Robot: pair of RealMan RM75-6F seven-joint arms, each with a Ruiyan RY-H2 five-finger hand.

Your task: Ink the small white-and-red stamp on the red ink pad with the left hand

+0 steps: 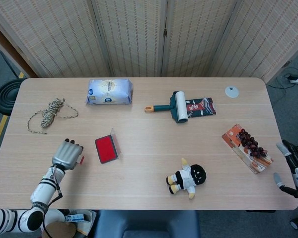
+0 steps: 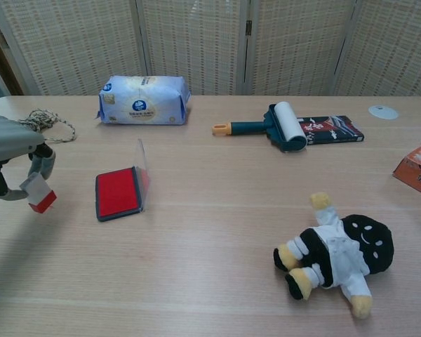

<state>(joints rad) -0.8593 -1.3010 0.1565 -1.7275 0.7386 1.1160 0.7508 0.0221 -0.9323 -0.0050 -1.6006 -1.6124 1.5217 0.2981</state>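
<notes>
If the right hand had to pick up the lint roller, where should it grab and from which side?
Probably the dark green handle, from above. The lint roller lies flat with its handle running leftward to the orange tip, clear of neighbours. The white roll touches the dark packet, so avoid that end.

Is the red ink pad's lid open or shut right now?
Open: the clear lid stands upright along the right edge of the red ink pad, leaving the red surface exposed.
</notes>
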